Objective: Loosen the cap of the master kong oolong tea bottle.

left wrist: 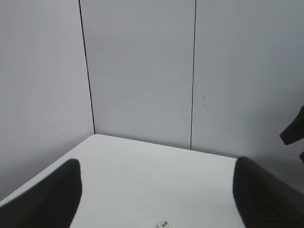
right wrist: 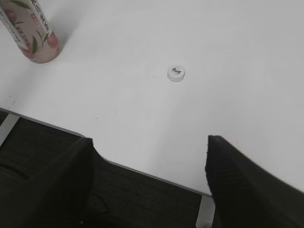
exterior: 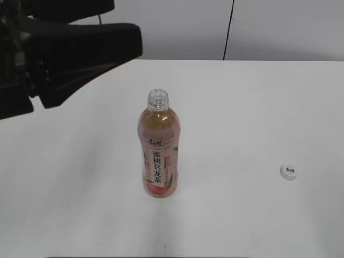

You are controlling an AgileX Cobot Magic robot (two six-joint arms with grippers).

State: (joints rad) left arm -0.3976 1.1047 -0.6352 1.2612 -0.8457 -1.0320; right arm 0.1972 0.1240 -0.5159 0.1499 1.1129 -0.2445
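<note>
Master Kong oolong tea bottle (exterior: 158, 153) upright at counter (exterior: 258, 107) centre, neck bare | cap (exterior: 288, 171) off, at its 3 o'clock, well apart | both end effectors released, empty | task apparently complete.

- The exterior view looks down at a slant across the white bench (exterior: 258, 107) toward the grey wall panels (exterior: 285, 27), the bottle (exterior: 158, 150) mid-frame.
- The left wrist view sits high, facing the wall corner, only the cap (left wrist: 163, 223) at its lower edge.
- The right wrist view looks steeply down over the bench's near edge, sharing bottle base and cap with the exterior view.
</note>
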